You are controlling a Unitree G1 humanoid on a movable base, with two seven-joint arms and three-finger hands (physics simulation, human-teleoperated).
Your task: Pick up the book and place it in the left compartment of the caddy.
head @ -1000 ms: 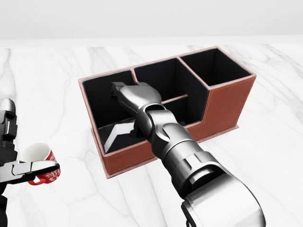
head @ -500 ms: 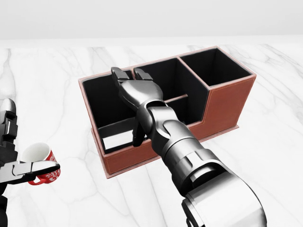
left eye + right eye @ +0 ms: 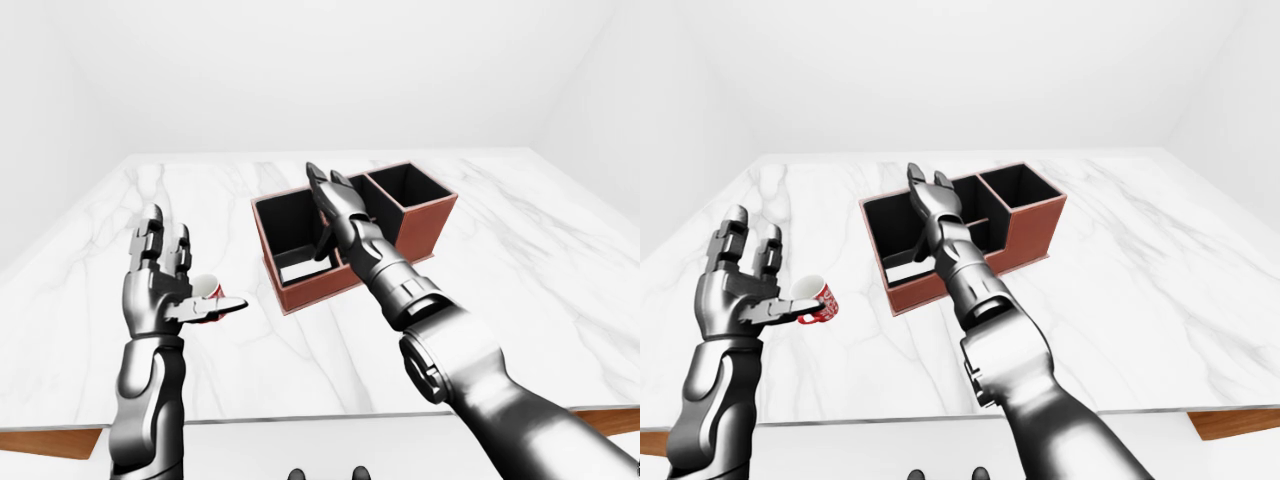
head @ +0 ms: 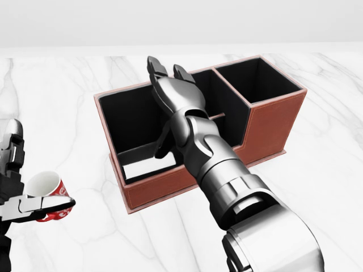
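Fingers (image 4: 156,69) of right hand (image 4: 173,93) spread and extended, holding nothing, raised above the brown caddy (image 4: 272,122) at centre of the head view. Book (image 4: 148,167) lying flat and pale at the bottom of the caddy's left compartment, toward its lower edge. Left hand (image 3: 155,285) upright at left of the left-eye view, fingers open, thumb stretched across a red-patterned white mug (image 4: 48,195) on the marble table (image 4: 317,187).
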